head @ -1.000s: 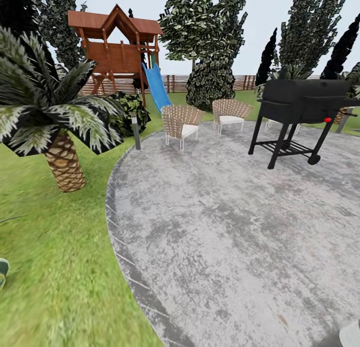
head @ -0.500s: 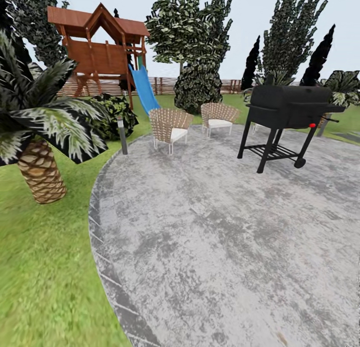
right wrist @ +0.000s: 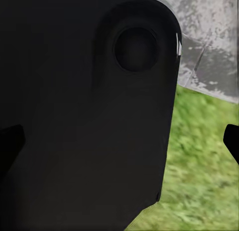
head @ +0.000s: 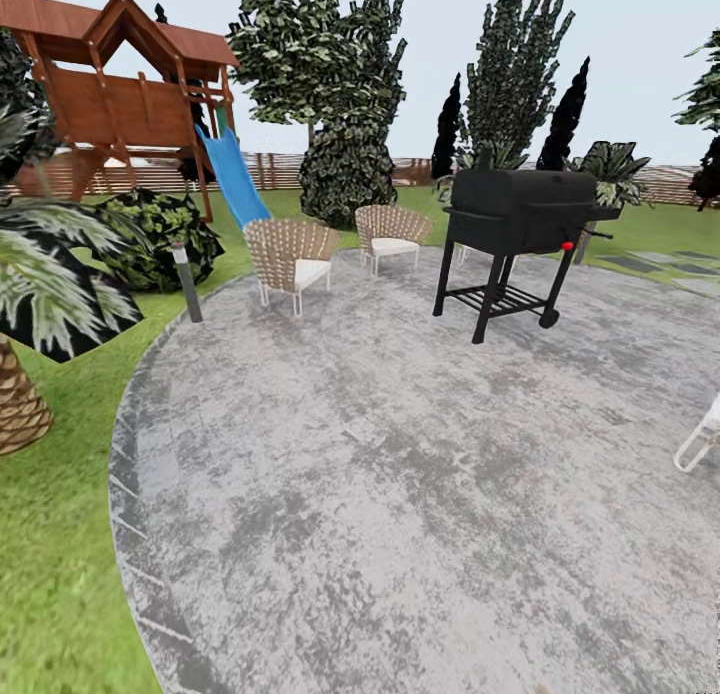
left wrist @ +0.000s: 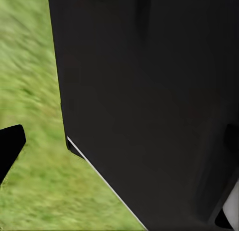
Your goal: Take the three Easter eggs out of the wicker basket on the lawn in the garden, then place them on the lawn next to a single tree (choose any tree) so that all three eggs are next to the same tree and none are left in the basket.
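Wicker basket and Easter eggs: location cannot be told; the head view covers a grey patio (head: 400, 474), a grill (head: 520, 214) and the lawn (head: 50, 554). Gripper state cannot be told (dark bodywork blocks both wrist views). Scan the grass steadily for the basket.

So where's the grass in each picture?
Head view: the lawn runs down the left side, beside the grey patio.
Left wrist view: lawn next to a dark robot part.
Right wrist view: lawn between a dark robot part and the patio.
Shared landmark: the patio's edge, in head and right wrist views.
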